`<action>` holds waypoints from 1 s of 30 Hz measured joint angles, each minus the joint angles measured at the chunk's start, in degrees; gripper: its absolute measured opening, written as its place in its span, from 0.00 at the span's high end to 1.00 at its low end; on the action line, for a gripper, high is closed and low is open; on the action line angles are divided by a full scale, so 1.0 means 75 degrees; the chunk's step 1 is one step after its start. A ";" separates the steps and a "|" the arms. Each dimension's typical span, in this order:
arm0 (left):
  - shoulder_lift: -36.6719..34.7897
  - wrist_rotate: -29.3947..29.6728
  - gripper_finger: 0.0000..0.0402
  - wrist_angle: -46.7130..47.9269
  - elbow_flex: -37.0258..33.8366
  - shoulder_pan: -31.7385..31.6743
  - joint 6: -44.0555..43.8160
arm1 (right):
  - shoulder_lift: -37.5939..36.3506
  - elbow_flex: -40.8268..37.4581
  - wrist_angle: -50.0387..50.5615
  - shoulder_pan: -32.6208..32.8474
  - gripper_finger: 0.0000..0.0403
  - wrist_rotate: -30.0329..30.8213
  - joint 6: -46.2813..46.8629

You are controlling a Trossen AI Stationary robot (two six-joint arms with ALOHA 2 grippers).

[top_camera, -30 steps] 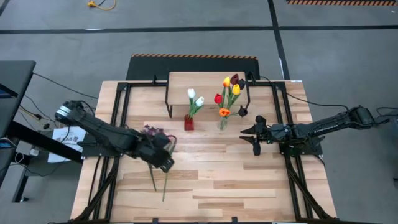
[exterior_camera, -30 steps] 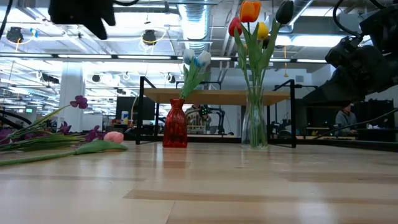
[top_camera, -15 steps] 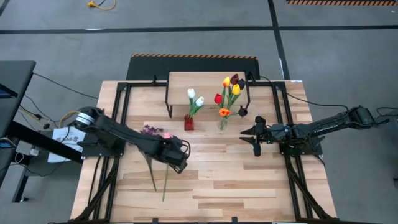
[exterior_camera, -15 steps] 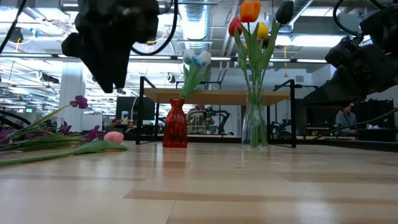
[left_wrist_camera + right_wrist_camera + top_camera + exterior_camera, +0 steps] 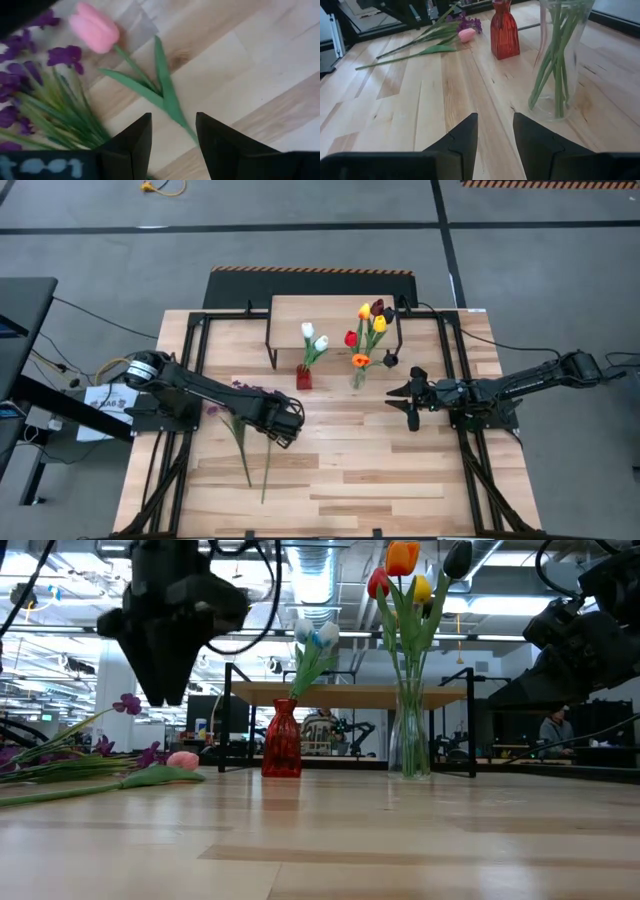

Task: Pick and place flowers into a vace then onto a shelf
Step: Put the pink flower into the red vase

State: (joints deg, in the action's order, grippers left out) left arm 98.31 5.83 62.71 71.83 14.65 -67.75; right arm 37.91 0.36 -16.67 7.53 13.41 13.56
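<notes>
Two vases filled beside the low wood-topped shelf (image 5: pixel 330 315); left gripper (image 5: pixel 172 145), fingers spread, over the pink tulip (image 5: pixel 95 32); shelving remains.

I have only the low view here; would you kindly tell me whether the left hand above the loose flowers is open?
Observer: Yes. The left wrist view shows the left hand open, with its fingers on either side of the green stem of the pink tulip lying on the table.
Operator: Thank you. Which way do the loose stems run?
Observer: In the high view, the blooms lie toward the light wood shelf with black legs, and the stems trail away from it.
Operator: And the right hand?
Observer: The right wrist view shows the right hand open too, facing the clear glass vase and the small red vase.
</notes>
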 joint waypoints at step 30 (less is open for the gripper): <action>0.0258 -0.1145 0.65 -0.2676 -0.2103 -0.0040 -0.0154 | 0.0000 0.0000 0.0109 -0.0001 0.71 0.0020 0.0003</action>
State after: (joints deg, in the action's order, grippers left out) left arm 100.25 -2.76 42.64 56.06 14.35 -68.90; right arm 37.91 0.36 -15.86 7.52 13.56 13.58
